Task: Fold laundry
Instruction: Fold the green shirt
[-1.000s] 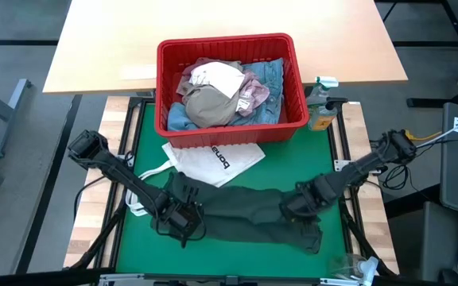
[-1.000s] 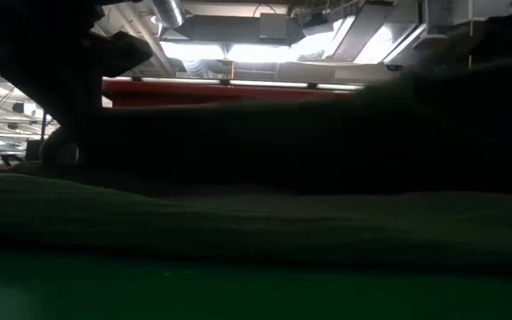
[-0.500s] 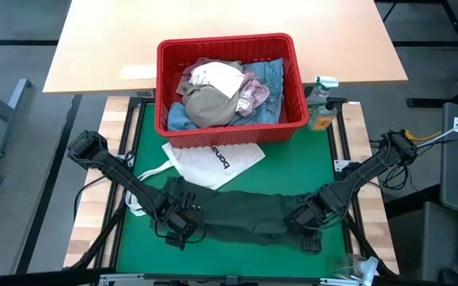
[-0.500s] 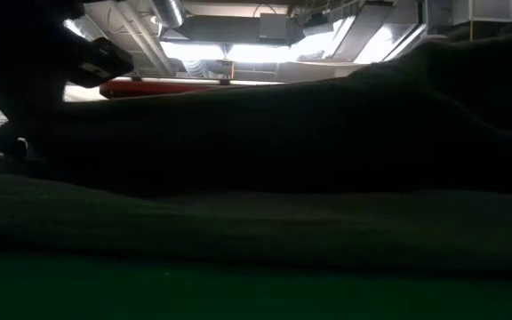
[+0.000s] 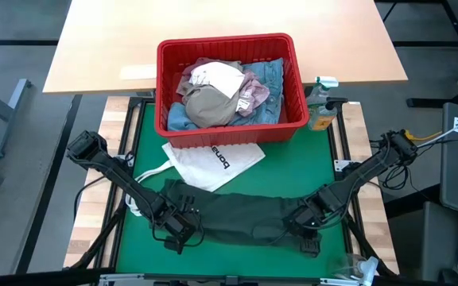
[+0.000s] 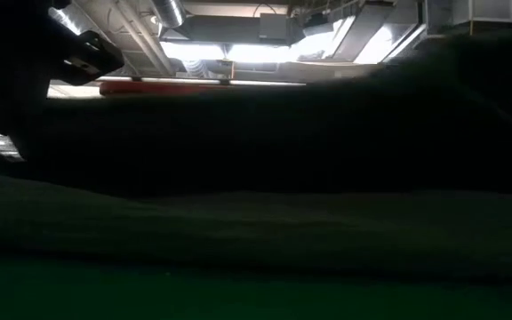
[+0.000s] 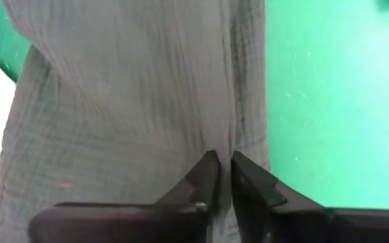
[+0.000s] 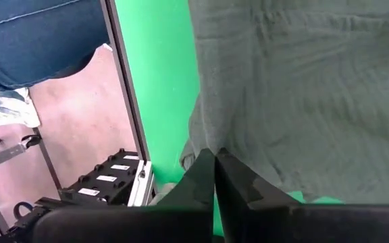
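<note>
A dark green crinkled-cotton top (image 5: 241, 216) lies stretched in a long band across the near part of the green mat (image 5: 293, 171) that covers the counter. The left claw (image 5: 180, 230) sits at the garment's left end, and in the left wrist view its two dark fingers (image 7: 206, 177) stand a narrow slit apart with a ridge of the cloth running into the gap; whether the cloth is pinched there cannot be told. The right claw (image 5: 307, 233) is down at the right end, its fingers (image 8: 204, 172) pressed together at the hem of the top.

Behind the garment lies a flat white tote bag with black lettering (image 5: 213, 163). Beyond it stands a red plastic basket (image 5: 227, 125), piled with a beige garment (image 5: 211, 106), a mottled pink one (image 5: 254, 89) and light blue denim (image 5: 273, 73). A pale wooden tabletop (image 5: 110, 48) lies behind the basket.

From the low camera, the dark fabric (image 6: 256, 231) fills the view, with bright ceiling lights (image 6: 256, 49) and ducting above.
</note>
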